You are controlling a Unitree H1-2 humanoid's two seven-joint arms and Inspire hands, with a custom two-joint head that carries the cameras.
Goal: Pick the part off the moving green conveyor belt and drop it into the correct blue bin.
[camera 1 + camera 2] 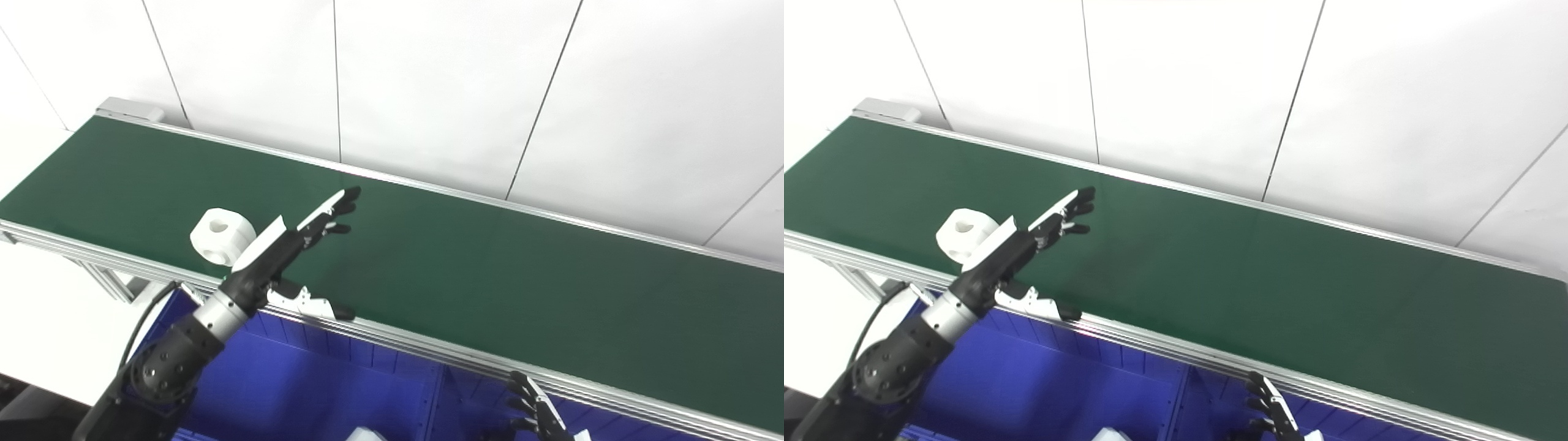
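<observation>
An industrial test cell or robotics lab is showing here: a long green conveyor belt (429,257) with aluminium side rails (429,352) is running from ten o'clock toward four o'clock, blue sorting bins (318,386) are sitting below its near edge at six o'clock, and plain white wall panels (441,79) are closing off the far side at twelve o'clock.

One white part (222,236) rides one green conveyor belt (490,269); two robot hands are in view, the left hand (288,245) spread over the belt, the right hand (539,410) low at the frame's edge; two blue bins sit below, one white piece (365,434) inside
</observation>
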